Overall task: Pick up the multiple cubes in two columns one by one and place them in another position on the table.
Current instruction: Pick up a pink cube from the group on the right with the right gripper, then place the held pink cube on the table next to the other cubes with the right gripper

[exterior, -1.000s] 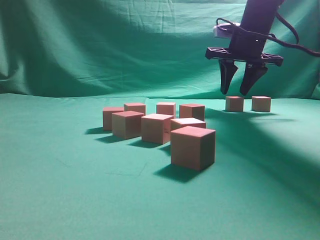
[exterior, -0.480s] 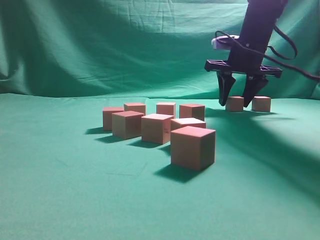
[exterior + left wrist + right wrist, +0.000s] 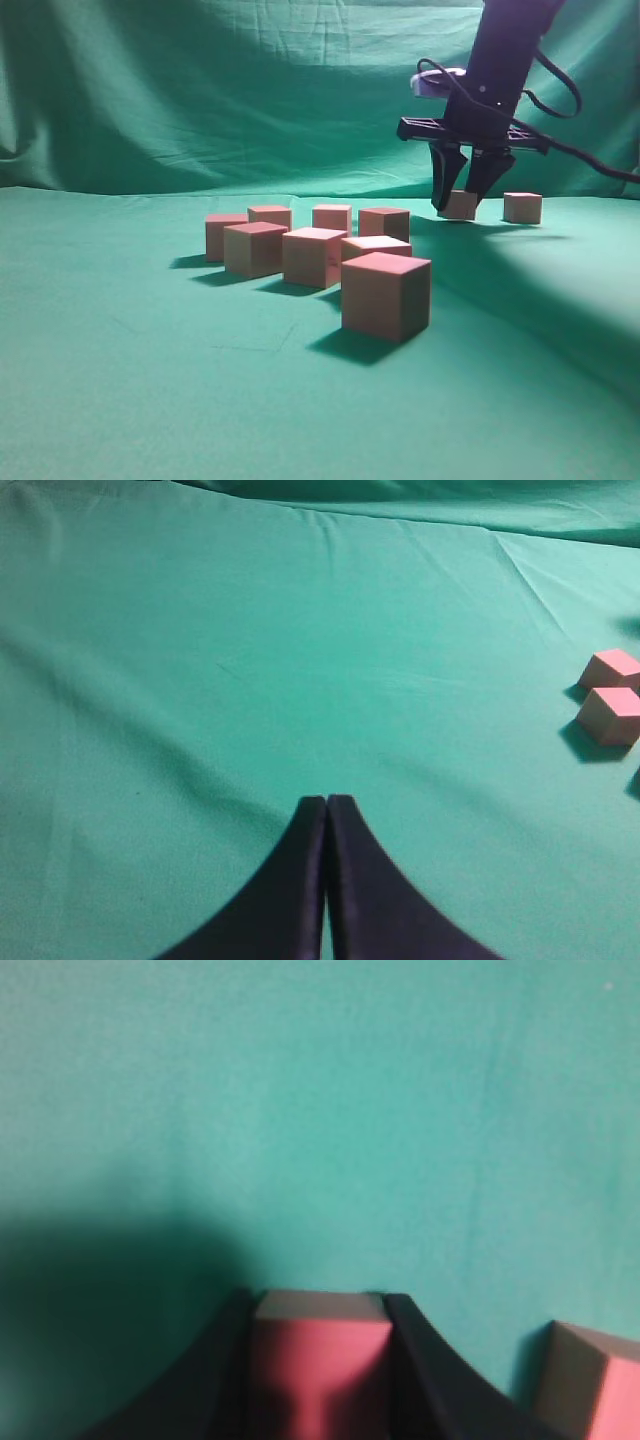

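Several reddish-pink cubes stand in a cluster on the green table (image 3: 120, 380), the nearest one (image 3: 386, 294) in front. Two more are at the far right. My right gripper (image 3: 462, 200) is shut on the left one of these, a cube (image 3: 460, 207) held between the black fingers just at the cloth; the other cube (image 3: 522, 207) stands beside it. In the right wrist view the held cube (image 3: 320, 1350) fills the gap in my right gripper (image 3: 320, 1300), with the neighbour cube (image 3: 592, 1385) at the right. My left gripper (image 3: 327, 802) is shut and empty above bare cloth and does not show in the exterior view.
The left wrist view shows two cubes (image 3: 612, 667) (image 3: 610, 715) at its right edge. A draped green backdrop (image 3: 250, 90) hangs behind the table. The right arm's cables (image 3: 560, 85) hang beside its wrist.
My right gripper has come down from above the far cubes, closed on the left one, and moved slightly left with it. The clustered cubes have not moved.
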You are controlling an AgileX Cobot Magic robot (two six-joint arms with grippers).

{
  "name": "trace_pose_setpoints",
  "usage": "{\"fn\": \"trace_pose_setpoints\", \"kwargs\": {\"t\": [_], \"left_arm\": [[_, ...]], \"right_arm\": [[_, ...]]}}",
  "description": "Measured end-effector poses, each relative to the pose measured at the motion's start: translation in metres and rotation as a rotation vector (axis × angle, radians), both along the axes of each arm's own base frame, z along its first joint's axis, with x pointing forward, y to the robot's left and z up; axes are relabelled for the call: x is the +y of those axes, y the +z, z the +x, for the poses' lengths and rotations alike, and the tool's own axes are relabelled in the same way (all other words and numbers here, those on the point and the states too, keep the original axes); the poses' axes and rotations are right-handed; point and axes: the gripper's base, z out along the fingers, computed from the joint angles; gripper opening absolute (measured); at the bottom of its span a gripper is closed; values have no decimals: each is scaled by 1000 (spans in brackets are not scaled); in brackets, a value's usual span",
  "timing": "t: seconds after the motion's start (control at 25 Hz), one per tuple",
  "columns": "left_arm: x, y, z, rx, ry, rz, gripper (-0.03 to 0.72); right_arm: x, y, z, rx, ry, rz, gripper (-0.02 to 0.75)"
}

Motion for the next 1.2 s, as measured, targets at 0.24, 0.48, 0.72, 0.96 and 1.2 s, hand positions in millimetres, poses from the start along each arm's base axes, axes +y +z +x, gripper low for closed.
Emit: {"fn": "trace_pose_setpoints", "kwargs": {"t": [0.24, 0.48, 0.72, 0.96, 1.2], "left_arm": [[0, 0, 0, 0, 0, 0, 0], [0, 0, 0, 0, 0, 0, 0], [0, 0, 0, 0, 0, 0, 0], [0, 0, 0, 0, 0, 0, 0], [0, 0, 0, 0, 0, 0, 0]], "right_arm": [[3, 76, -18, -49, 31, 14, 270], [-10, 192, -65, -224, 35, 72, 270], [-31, 267, -139, -330, 42, 118, 270], [-27, 254, -219, -237, 191, 81, 270], [4, 197, -282, -154, 374, 88, 270]]}}
